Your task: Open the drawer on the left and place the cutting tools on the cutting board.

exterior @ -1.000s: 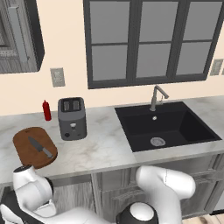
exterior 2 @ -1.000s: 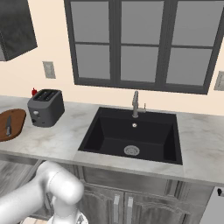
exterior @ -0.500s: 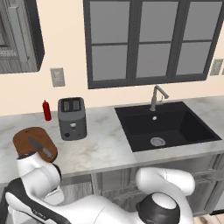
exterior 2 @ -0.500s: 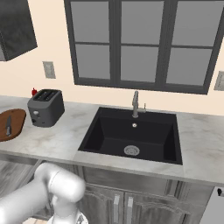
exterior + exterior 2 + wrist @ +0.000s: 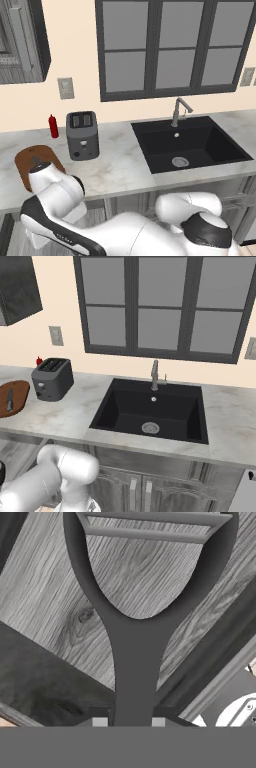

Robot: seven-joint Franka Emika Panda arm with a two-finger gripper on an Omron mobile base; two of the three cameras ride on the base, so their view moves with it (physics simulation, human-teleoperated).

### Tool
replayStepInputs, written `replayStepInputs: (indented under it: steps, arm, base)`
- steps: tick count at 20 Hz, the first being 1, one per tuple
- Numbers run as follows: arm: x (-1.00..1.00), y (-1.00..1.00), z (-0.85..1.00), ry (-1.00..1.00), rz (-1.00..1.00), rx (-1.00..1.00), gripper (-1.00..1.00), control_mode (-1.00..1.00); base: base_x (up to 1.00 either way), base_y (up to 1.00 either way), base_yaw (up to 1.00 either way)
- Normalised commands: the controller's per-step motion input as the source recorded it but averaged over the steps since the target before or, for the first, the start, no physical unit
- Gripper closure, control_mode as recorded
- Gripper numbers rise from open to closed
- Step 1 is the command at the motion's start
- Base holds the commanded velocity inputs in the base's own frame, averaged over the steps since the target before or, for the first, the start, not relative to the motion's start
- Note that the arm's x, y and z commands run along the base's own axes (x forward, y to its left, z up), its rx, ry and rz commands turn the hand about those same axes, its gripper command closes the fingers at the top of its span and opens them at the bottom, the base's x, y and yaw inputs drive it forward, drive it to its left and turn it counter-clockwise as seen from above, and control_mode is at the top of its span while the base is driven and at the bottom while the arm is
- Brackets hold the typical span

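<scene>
In the hand view my gripper [image 5: 129, 723] is shut on the flat handle of a dark grey Y-shaped peeler [image 5: 135, 637], whose slotted blade bars lie across the top. Behind it are grey wood-grain panels [image 5: 55, 597]; I cannot tell which of them belongs to the drawer. The reddish-brown cutting board [image 5: 14, 397] lies at the counter's left end with a small knife [image 5: 10, 399] on it. In the left base view the board [image 5: 27, 159] is partly covered by my arm's white wrist [image 5: 55, 192].
A dark toaster [image 5: 82, 135] stands right of the board, with a red bottle [image 5: 53, 126] behind it by the wall. The black sink [image 5: 150, 411] and its faucet [image 5: 155, 375] take up the counter's middle. Grey cabinet doors [image 5: 135, 491] run below.
In the left base view my arm's wrist has risen at the lower left and now covers more of the board. The knife on the board has not moved.
</scene>
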Motion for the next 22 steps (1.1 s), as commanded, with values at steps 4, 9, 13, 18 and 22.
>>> replayStepInputs:
  steps: [4,9,13,18,22]
  arm:
    - [0.27,-0.42,0.37,-0.18,0.16,0.0,1.0,-1.0]
    - [0.54,-0.21,0.4,-0.09,0.14,0.0,1.0,-1.0]
    - [0.71,-0.14,0.35,0.01,0.06,0.04,1.0,-1.0]
    - [0.55,-0.08,0.12,0.01,0.02,0.03,1.0,-1.0]
    - [0.43,0.0,0.0,0.0,0.0,0.03,1.0,-1.0]
  base:
    - [0.0,0.0,0.0]
    - [0.0,0.0,0.0]
    - [0.0,0.0,0.0]
    - [0.0,0.0,0.0]
    - [0.0,0.0,0.0]
